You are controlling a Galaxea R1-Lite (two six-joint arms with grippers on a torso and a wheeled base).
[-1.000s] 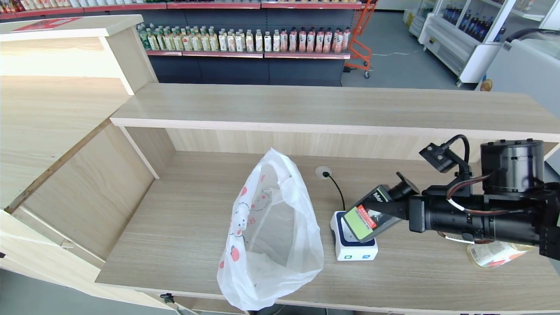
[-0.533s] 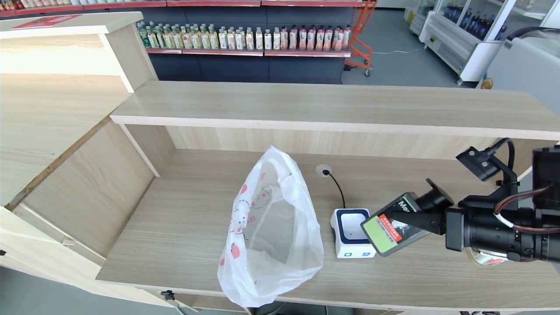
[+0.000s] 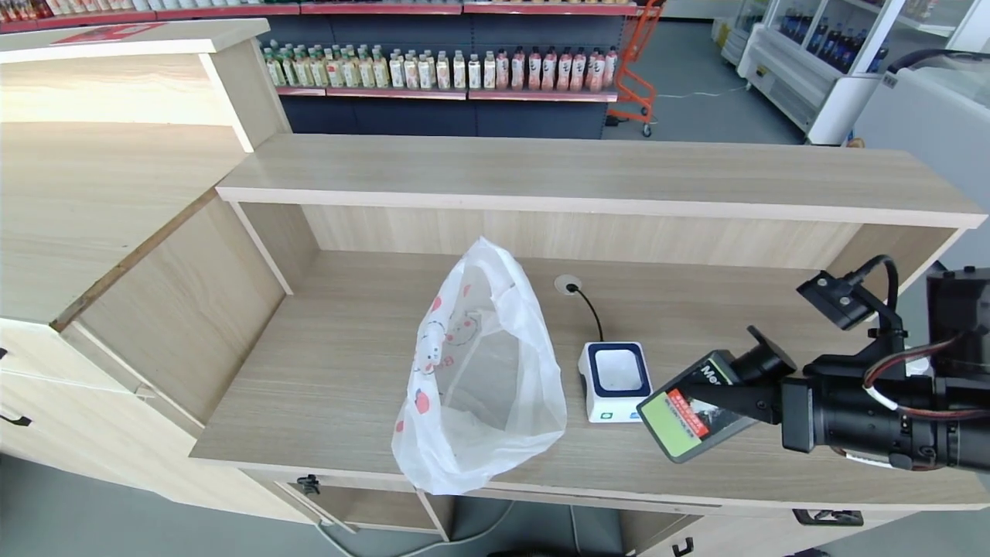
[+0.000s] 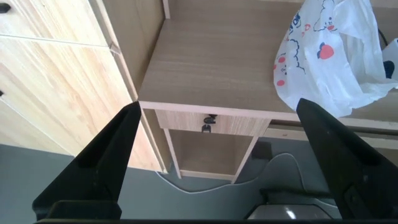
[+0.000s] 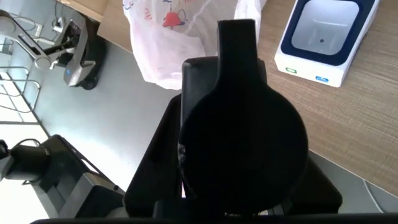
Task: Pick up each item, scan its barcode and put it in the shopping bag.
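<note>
While the right gripper (image 3: 735,393) clamps the green-faced box (image 3: 681,418) in the air just right of the scanner (image 3: 615,370), scanning seems done, and next the box goes into the shopping bag (image 3: 479,379) left of the scanner.

Right arm (image 3: 874,414) stretched out level from the right side, wrist turned so one finger sits above the other. Right gripper (image 3: 723,387) is clamped on a box (image 3: 675,422), held at a tilt. Left gripper (image 4: 214,162) angled downward, fingers (image 4: 93,168) spread wide, nothing between them.
</note>
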